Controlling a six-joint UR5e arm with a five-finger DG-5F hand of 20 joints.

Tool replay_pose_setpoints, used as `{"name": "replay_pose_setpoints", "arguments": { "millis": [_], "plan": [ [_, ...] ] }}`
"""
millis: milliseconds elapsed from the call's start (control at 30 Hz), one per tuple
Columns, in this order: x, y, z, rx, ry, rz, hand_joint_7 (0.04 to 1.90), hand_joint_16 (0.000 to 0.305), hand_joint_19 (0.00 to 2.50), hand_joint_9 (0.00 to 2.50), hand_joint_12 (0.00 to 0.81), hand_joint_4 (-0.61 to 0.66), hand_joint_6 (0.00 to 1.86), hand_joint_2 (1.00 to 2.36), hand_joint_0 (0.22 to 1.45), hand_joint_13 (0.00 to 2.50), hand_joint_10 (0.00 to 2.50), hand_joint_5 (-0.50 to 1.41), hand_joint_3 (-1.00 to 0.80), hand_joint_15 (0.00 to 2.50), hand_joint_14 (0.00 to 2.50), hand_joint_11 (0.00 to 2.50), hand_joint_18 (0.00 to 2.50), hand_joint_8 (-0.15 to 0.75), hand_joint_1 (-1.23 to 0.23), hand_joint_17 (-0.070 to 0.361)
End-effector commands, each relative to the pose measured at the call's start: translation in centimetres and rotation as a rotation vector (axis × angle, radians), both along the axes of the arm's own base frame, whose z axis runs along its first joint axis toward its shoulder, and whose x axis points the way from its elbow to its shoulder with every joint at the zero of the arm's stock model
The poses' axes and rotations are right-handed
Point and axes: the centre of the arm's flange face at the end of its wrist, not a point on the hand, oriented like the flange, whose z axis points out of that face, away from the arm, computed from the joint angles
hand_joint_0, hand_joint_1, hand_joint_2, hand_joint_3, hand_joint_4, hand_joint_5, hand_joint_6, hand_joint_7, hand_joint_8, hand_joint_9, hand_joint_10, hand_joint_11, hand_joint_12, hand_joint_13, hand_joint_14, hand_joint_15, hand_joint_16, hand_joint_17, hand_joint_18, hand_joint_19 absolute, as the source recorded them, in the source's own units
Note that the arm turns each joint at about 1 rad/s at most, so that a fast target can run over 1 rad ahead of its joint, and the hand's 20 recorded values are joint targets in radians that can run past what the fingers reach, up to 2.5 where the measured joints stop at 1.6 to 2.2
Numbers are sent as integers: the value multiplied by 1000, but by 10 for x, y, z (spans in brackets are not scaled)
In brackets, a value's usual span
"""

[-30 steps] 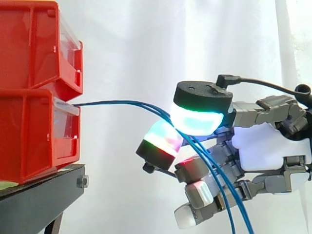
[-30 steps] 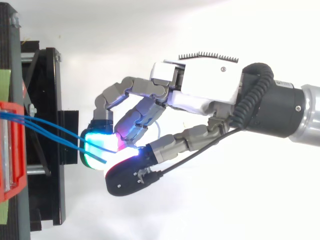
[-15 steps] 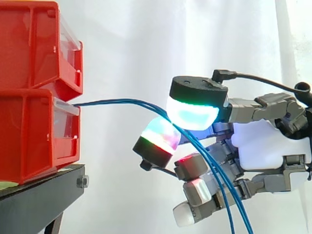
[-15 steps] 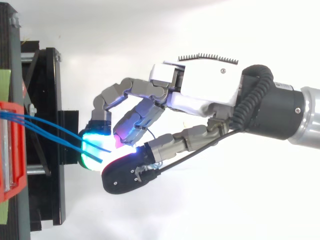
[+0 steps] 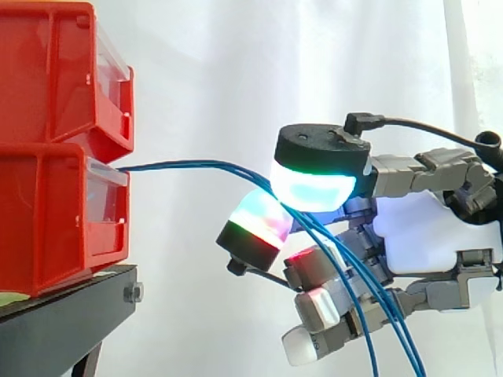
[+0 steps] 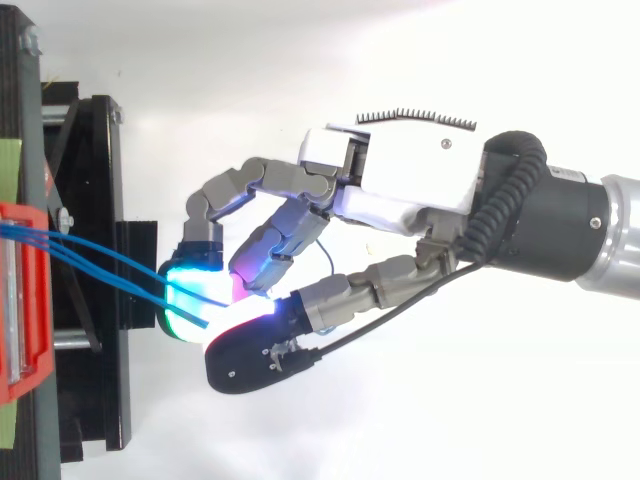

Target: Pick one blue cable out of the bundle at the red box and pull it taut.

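Blue cables (image 5: 177, 164) are pinched between pads (image 5: 314, 188) of the robot hand (image 5: 428, 239); one alone should be kept, then drawn taut.

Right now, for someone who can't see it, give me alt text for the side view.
The robot's hand, reaching in from the right, pinches blue cables between glowing fingertips. The cables arc over from the lower of two stacked red bins at left and hang down past the hand. A black stand sits below, a white curtain behind.
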Motion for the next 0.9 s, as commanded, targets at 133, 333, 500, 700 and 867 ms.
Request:
{"name": "replay_pose_setpoints", "arguments": {
  "millis": [133,333,500,700,867],
  "plan": [
    [0,0,0,0,0,-2,1185,49,370,1003,342,-99,918,1023,721,960,9,-175,-123,709,23,1278,638,287,-894,110],
    [0,2,0,1,0,-4,1183,48,379,986,338,-122,912,1014,786,942,10,-193,-311,694,24,1227,620,286,-907,109],
    [0,2,0,2,-1,-4,1107,48,386,981,336,-101,920,1005,825,936,10,-196,-425,693,24,1241,608,287,-907,107],
    [0,2,0,7,-2,-4,1018,47,370,978,333,-42,921,1000,827,941,9,-198,-500,684,24,1225,625,287,-919,106],
    [0,3,0,7,-2,-4,1060,47,368,989,332,3,913,1000,789,948,9,-192,-500,685,25,1241,654,293,-926,106]
  ]
}}
